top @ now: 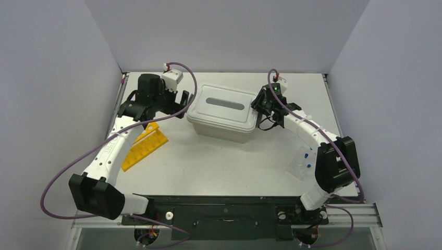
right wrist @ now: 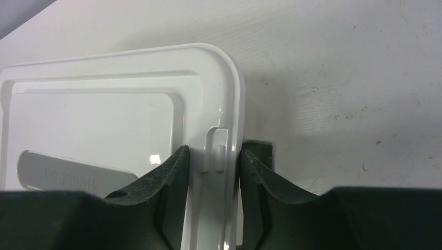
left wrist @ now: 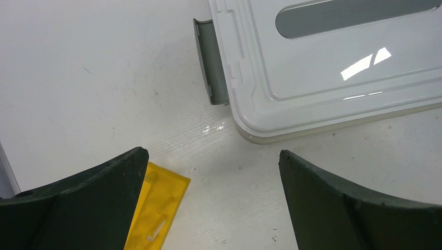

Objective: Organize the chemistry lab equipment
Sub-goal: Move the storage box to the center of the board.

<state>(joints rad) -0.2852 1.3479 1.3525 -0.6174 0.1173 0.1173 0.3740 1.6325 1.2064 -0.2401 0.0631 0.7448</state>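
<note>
**Entry: right claw on the lid rim, left claw wide and empty**

Overhead: a beige rectangular plastic tub (top: 221,133) sits mid-table, capped by a white plastic lid (top: 245,115) with a long grey inset handle (top: 224,104). The lid hides whatever is in the tub.

Right gripper (right wrist: 213,151): at the tub's right end. On its wrist camera I see the two dark fingers straddling the lid's rim at a moulded clip notch, one over the lid top and the other outside the edge. Both press against the rim and I can make out no gap, so I log it as clamped on the lid. A dark grey tab (right wrist: 258,148) shows behind the outer finger, mostly hidden.

Left gripper (left wrist: 211,153): jaws spread wide, with only the bare white table (left wrist: 78,78) and a corner of the yellow rack between them. It hangs near the tub's left end, clear of the lid corner and its grey side latch (left wrist: 208,62).

Task items:
- A yellow holed plastic tube rack (top: 146,146) lies on the table left of the tub, partly under the left arm. On the left wrist camera only one corner shows, cut off by a finger.
- A clear plastic tray with blue caps (top: 301,164) lies at the right, half covered by the right arm. I cannot tell how many caps it has.
</note>
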